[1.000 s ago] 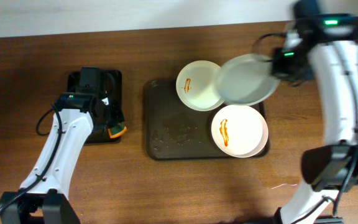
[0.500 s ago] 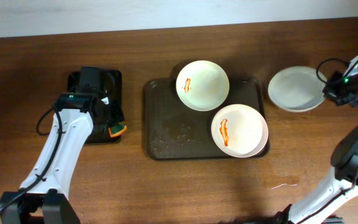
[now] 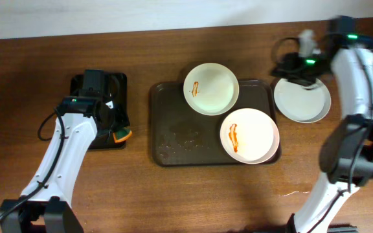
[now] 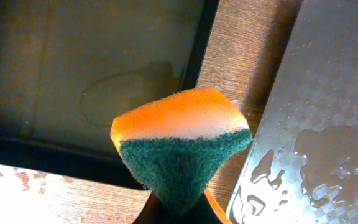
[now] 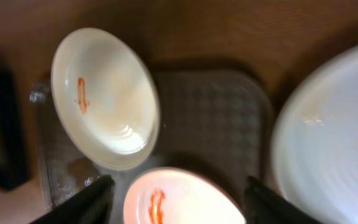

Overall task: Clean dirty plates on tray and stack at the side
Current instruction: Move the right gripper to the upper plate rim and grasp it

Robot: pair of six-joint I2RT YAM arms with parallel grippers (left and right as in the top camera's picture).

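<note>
Clean plate point(image 3: 302, 100) carried off the tray point(image 3: 173, 139) and set on the counter point(image 3: 173, 194), just right of it.
Right pincer point(image 5: 180, 199) now opened, empty; left pincer point(image 4: 174, 210) clamped on sponge point(image 4: 179, 140). Two smeared plates point(image 3: 211, 88) remain on the tray; one to be gripped next.

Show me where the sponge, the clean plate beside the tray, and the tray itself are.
sponge point(image 4: 180, 154): left wrist view, on its green scouring layer.
clean plate point(image 3: 303, 103): overhead view, on its white middle.
tray point(image 3: 180, 123): overhead view, on its bare left half.
</note>
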